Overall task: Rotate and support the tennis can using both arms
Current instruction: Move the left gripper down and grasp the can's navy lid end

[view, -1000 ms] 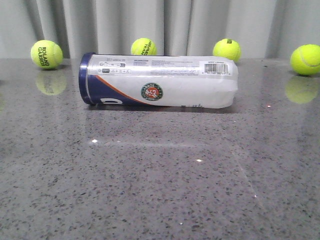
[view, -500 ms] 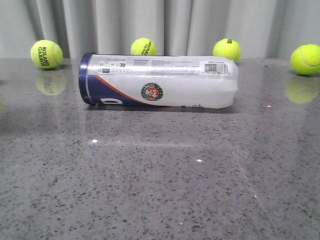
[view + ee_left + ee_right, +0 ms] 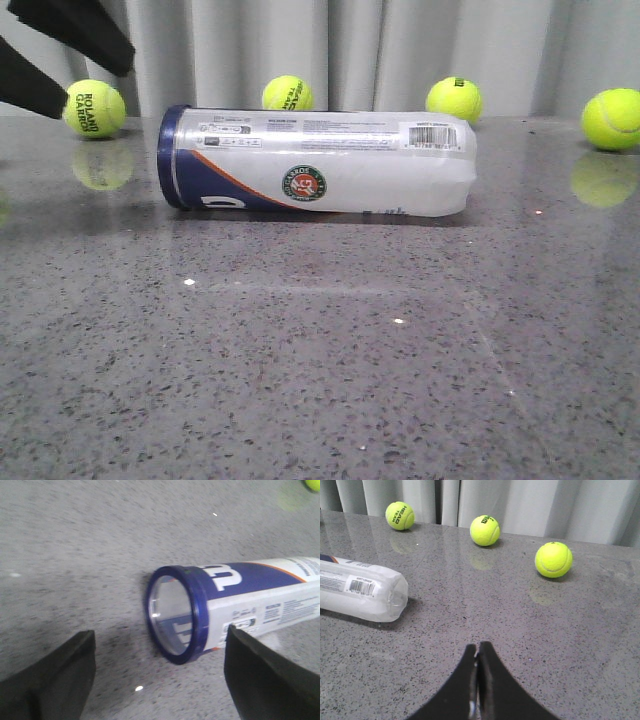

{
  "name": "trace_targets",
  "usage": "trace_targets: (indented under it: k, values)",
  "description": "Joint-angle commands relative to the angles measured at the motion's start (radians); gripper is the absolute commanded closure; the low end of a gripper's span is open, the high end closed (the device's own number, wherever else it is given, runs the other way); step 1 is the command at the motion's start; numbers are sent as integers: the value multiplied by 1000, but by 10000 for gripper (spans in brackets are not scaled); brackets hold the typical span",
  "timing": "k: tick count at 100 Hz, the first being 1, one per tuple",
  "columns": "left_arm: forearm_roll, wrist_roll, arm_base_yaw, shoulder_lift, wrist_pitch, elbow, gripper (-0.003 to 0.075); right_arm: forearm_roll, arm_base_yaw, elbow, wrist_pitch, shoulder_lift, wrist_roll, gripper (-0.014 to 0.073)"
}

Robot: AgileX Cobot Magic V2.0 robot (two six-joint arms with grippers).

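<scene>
Tennis can [image 3: 318, 162] flat — left gripper [image 3: 160, 672] agape

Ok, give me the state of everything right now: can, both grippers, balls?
tennis can: lying on its side, navy end toward the left gripper, ungripped
left gripper: open, near the navy end, not touching
right gripper: shut, empty
tennis balls: four, loose on the table

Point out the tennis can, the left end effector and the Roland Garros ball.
tennis can [image 3: 320, 165]: front view, middle of the white label.
left end effector [image 3: 160, 675]: left wrist view, midway between open fingertips.
Roland Garros ball [image 3: 95, 110]: front view, printed face.
</scene>
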Motion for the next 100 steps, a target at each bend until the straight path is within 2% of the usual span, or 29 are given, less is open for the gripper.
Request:
trace_targets:
  k: [1, 17, 36, 57, 100]
  values:
    - [-141, 55, -2, 31, 41, -58, 206, -7, -5, -27, -82, 10, -2, 661]
    - [-343, 168, 10, 125, 144, -87, 206, -7, -5, -27, -82, 10, -2, 661]
    - [-397, 184, 10, 214, 234, -112, 206, -7, -5, -27, -82, 10, -2, 661]
    - [-511, 261, 10, 274, 331, -112, 206, -7, -5, -27, -82, 10, -2, 661]
    - [-563, 310, -10, 301, 389, -112, 208, -7, -5, -27, -82, 10, -2, 661]
